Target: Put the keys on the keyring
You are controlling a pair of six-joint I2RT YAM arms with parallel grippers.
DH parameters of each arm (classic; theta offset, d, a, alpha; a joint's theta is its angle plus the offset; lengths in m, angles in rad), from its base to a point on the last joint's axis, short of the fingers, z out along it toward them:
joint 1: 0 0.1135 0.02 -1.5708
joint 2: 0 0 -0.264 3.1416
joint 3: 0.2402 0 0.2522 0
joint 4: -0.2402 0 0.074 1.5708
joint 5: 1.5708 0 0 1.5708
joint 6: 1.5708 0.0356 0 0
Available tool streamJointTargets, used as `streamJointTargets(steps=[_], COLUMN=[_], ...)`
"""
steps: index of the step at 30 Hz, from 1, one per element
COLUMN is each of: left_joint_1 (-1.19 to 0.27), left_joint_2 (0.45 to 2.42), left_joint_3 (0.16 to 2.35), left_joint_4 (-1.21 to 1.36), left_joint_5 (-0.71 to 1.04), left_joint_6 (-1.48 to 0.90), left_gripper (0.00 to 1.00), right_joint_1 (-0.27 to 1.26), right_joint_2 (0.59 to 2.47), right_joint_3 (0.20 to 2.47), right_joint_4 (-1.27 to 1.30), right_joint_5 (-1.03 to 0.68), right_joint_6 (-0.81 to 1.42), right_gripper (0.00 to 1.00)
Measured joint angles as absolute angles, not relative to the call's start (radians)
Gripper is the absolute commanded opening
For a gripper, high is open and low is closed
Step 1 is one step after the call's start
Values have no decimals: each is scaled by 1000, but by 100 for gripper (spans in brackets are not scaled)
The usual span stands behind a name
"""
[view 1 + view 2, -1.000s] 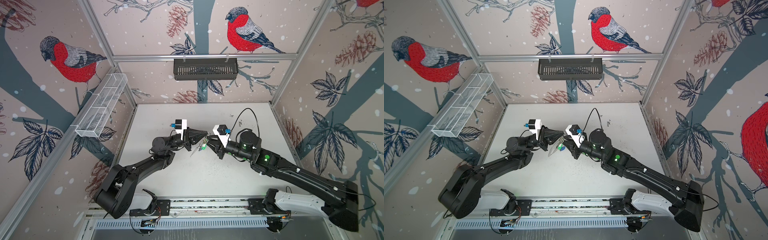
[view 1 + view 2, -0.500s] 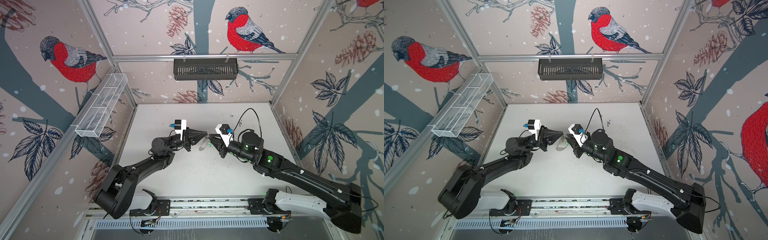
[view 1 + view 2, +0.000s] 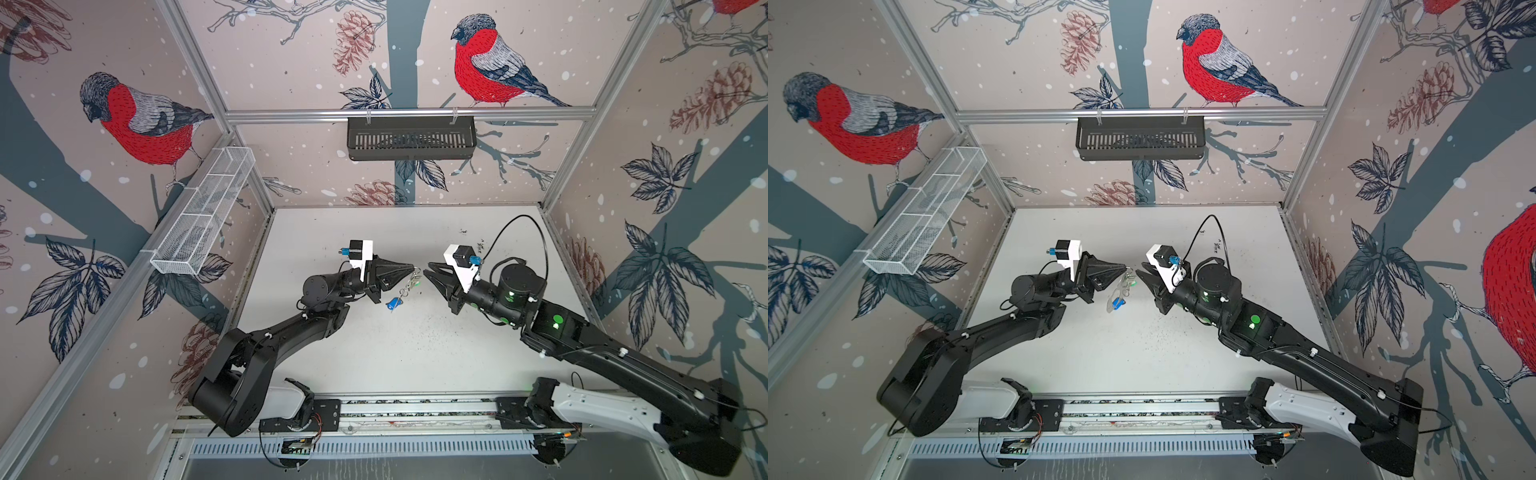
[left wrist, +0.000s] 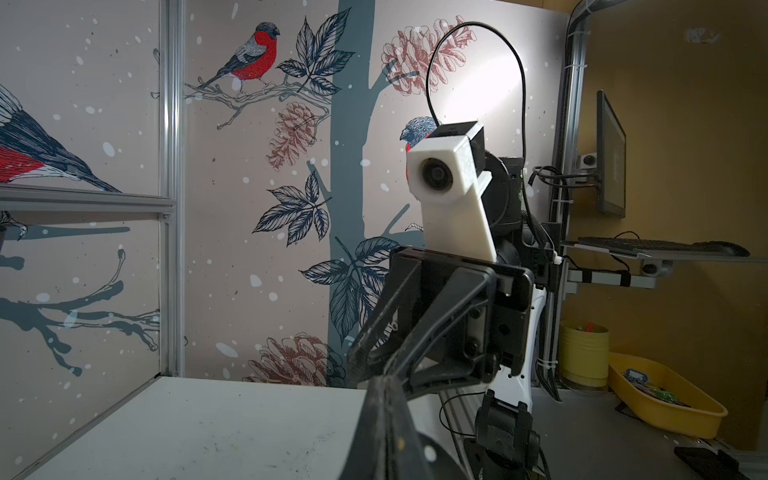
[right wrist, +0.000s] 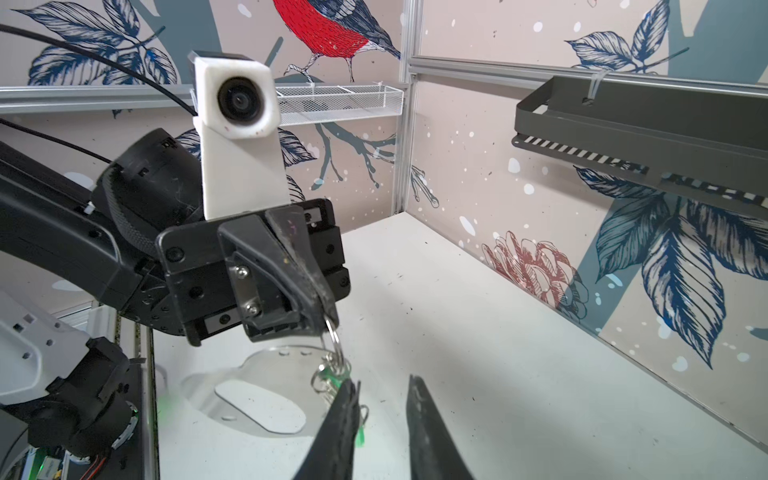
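Note:
My left gripper point(image 3: 412, 268) point(image 3: 1125, 266) point(image 4: 384, 380) is shut on a small metal ring point(image 5: 331, 330), above the middle of the table. The keyring point(image 5: 270, 365) point(image 3: 1115, 296) hangs from that ring; it is a flat, pale, translucent-looking plate with an oval opening. A green-tagged key point(image 5: 332, 372) point(image 3: 417, 284) dangles at the ring, partly hidden behind one right finger. A blue tag point(image 3: 393, 304) point(image 3: 1118, 305) hangs lower down. My right gripper point(image 3: 430, 270) point(image 3: 1139, 274) point(image 5: 382, 380) is open and empty, a short way right of the bundle.
A black slotted basket point(image 3: 411, 137) hangs on the back wall. A white mesh tray point(image 3: 203, 212) is mounted on the left wall. The arms' rail point(image 3: 415, 409) runs along the table's front edge. A yellow bin point(image 4: 660, 399) sits outside the cell.
My right gripper has drawn back to the right, away from the left gripper's tip. The keyring bundle now hangs from the left gripper alone, which has barely moved.

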State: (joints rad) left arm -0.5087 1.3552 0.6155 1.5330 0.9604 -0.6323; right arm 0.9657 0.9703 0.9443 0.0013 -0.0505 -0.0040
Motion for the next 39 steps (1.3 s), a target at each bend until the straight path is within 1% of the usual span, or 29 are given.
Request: streamJointTargets(steps=[6,18,22,32,37,39], left_joint_1=[-508,-508,-508,-506,-506,-506], left_joint_2=[1355,1374,1381,1411,1420,1420], left_joint_3=[616,622,627,638,641,641], left_joint_4=[1532,1544,1558,1593,1599,1603], left_joint_5=[965,995,1002,1003,1002,1002], left_joint_6=[-632,-665,-681,-719,-735,-734], left_gripper=[0,0,0,0,1,5], right_joint_1=[965,965,965,965,963,963], right_joint_2=[1004,1016,1016,1022,1022,1021], right_joint_3=[956,963,963,966,966,966], right_joint_4=[2,17,27,32,31,31], right_joint_5=[-105,-127,-128,-132,-123,-121], right_joint_6=[-3,-3,-3,2,1,1], right_gripper=[27,23,19,2,0,0])
